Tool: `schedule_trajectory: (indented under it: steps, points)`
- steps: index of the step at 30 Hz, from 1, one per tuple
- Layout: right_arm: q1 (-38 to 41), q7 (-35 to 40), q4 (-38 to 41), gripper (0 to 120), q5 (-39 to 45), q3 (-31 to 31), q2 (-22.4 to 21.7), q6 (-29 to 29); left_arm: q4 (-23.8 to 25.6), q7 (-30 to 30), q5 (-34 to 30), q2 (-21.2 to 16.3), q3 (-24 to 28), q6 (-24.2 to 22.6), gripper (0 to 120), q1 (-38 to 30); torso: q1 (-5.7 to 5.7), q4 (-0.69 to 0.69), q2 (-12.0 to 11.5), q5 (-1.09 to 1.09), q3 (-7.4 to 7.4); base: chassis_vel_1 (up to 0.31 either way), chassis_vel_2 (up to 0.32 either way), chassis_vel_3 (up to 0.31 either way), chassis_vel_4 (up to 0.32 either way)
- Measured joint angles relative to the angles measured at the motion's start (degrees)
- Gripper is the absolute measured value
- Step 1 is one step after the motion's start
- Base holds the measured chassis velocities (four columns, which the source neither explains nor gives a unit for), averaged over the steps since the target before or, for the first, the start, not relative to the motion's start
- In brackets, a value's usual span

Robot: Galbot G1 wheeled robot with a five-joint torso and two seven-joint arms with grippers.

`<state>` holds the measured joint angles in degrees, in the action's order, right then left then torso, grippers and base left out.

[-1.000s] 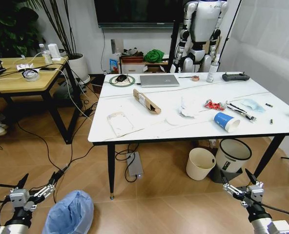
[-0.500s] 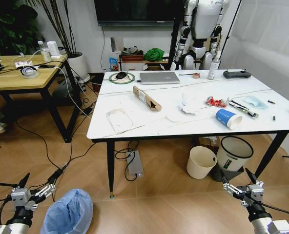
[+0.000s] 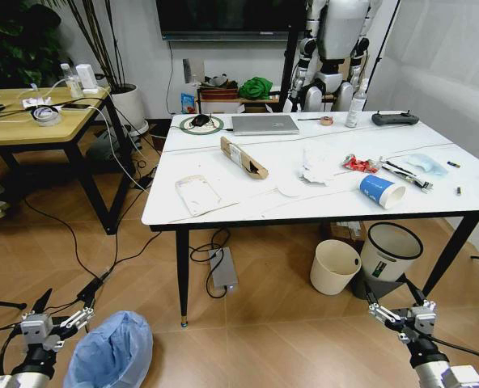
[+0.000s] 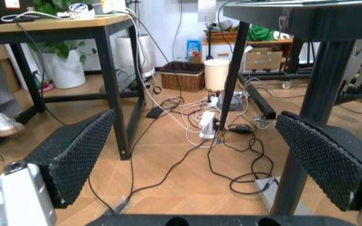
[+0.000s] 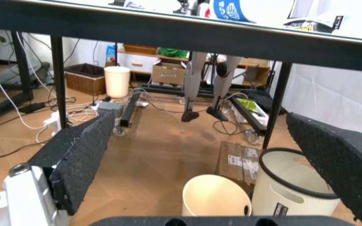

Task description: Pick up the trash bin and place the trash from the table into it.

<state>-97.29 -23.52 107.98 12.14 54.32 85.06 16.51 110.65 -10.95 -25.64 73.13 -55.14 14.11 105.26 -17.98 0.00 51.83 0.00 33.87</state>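
Trash bin (image 3: 110, 354), lined with crinkled light-blue bag, standing on the wooden floor at lower left of the head view, just beside the left gripper (image 3: 60, 311), not touched by it. Large white table (image 3: 247, 206) in the middle, on thin black legs, carrying the trash: long brown cardboard box (image 3: 243, 157) lying near the silver laptop (image 3: 264, 124), flat white packet (image 3: 197, 194) toward the near left corner, crumpled white tissues (image 3: 314, 168) near the centre, blue paper cup (image 3: 382, 191) lying on its side near the front edge, light-blue mask (image 3: 428, 165) farther right, red wrapper (image 3: 356, 165) just behind the cup. Under the table's right part, cream bucket (image 3: 336, 267) just beside white bin with black rim (image 3: 389, 251). Left gripper low over the floor, fingers (image 4: 74, 155) spread wide apart, nothing between them. Right gripper (image 3: 395, 301) low at lower right, near the white bin, fingers (image 5: 80, 155) also spread wide, nothing between them.
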Motion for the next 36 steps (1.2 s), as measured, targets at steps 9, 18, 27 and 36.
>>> schedule_trajectory:
  steps: [9, 18, 27, 36]
  points:
    - [0.1, -0.1, -0.3, 100, -0.5, -0.1, 0.5, 0.5, -0.2, 0.0, 0.0, 0.2, 0.0, 0.3, 100, 0.4, 1.06, 0.0, -2.5, 0.0, -1.42, 0.0, 0.0, 0.0, 0.0]
    - [0.2, -0.2, -1.0, 100, -0.6, -0.2, 0.8, 0.7, -0.4, -0.1, 0.1, 0.4, 0.1, 0.3, 100, 0.5, 1.95, 0.0, -4.6, 0.0, -2.66, 0.0, 0.0, 0.0, 0.0]
    - [1.6, -0.6, -6.2, 100, -3.3, -1.9, 4.7, 2.3, -5.9, -0.1, 0.7, 0.4, 0.7, 0.3, 100, 0.3, 2.93, 0.0, -7.0, 0.0, -4.06, 0.0, 0.0, 0.0, 0.0]
    - [3.1, -0.9, -10.0, 100, -5.6, -2.2, 7.2, 4.5, -9.9, -0.1, 1.1, 1.0, 0.8, 0.8, 100, 0.4, 3.94, 0.0, -9.3, 0.0, -5.34, 0.0, 0.0, 0.0, 0.0]
